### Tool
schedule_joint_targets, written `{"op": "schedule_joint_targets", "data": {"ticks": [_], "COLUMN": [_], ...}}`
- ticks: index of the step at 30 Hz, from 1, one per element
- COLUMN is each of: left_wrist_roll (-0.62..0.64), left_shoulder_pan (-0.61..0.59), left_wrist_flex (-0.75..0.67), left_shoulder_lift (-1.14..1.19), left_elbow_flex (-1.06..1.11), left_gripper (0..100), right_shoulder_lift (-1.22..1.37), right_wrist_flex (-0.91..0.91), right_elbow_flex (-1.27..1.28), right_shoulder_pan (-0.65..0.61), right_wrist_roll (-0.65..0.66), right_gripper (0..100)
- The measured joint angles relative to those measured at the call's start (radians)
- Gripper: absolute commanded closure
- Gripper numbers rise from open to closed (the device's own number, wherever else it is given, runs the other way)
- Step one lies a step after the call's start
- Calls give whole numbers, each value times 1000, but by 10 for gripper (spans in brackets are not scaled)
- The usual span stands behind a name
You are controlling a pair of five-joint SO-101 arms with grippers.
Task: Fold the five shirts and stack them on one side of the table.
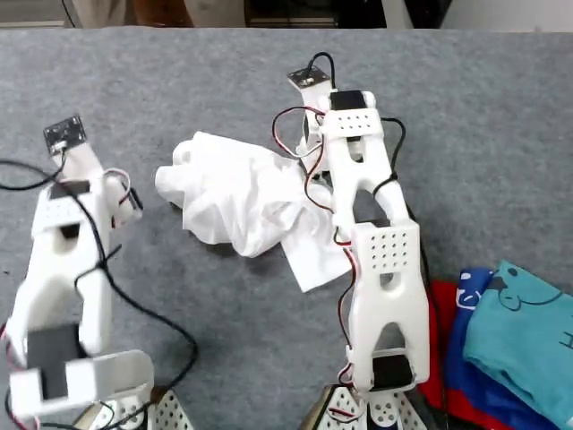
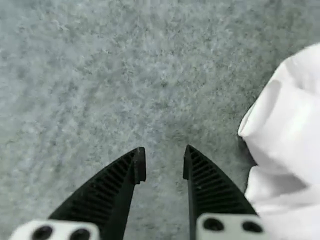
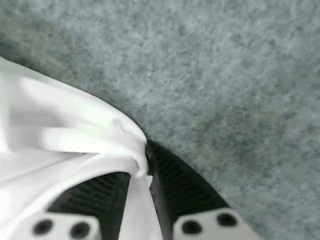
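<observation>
High view
- White shirt (image 1: 240, 192): lies crumpled near the middle of the grey table (image 1: 483, 134), with one flat flap spread toward the near edge.
- Right arm (image 1: 367, 206): reaches from the near edge along the side of the white shirt that faces the stack; overlaps the cloth there.
- Left arm (image 1: 63, 242): stands at the far side of the table from the stack, apart from the white shirt.
- Stack: sits at the near corner just beside the right arm's base; teal shirt (image 1: 528, 331) on top, blue shirt (image 1: 466, 349) under it, red shirt (image 1: 440, 340) at the bottom.

Left wrist view
- Left gripper (image 2: 164, 162): released, black jaws parted, bare grey table between them, nothing held.
- White shirt: bulges in just beside one finger; contact with that finger cannot be told.

Right wrist view
- Right gripper (image 3: 145, 160): clenched on a fold of the white shirt, cloth pinched between the black fingers and draped over one of them.
- Table: shows as bare grey surface beyond the fingertips.
</observation>
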Motion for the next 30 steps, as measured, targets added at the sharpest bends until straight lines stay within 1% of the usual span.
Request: {"op": "schedule_joint_targets", "data": {"ticks": [5,8,13,17,21,23,27,30], "left_wrist_roll": [153,201,218,221,224,226,226,226], "left_shoulder_pan": [11,23,60,43,32,31,31,31], "left_wrist_flex": [37,38,46,78,81,81,81,81], "left_shoulder_lift": [170,258,381,407,411,411,411,411], "left_elbow_flex": [-147,-215,-319,-371,-384,-384,-384,-384], "left_gripper": [860,860,860,860,860,860,860,860], "right_shoulder_lift": [3,5,5,6,9,9,11,11], "right_wrist_flex": [0,0,0,8,87,126,161,221], "right_elbow_flex": [0,-3,-3,-9,-58,-95,-167,-259], "right_shoulder_pan": [0,0,0,0,0,0,3,34], "right_wrist_roll": [0,0,0,25,57,58,58,60], "right_gripper": [990,990,990,990,982,945,836,770]}}
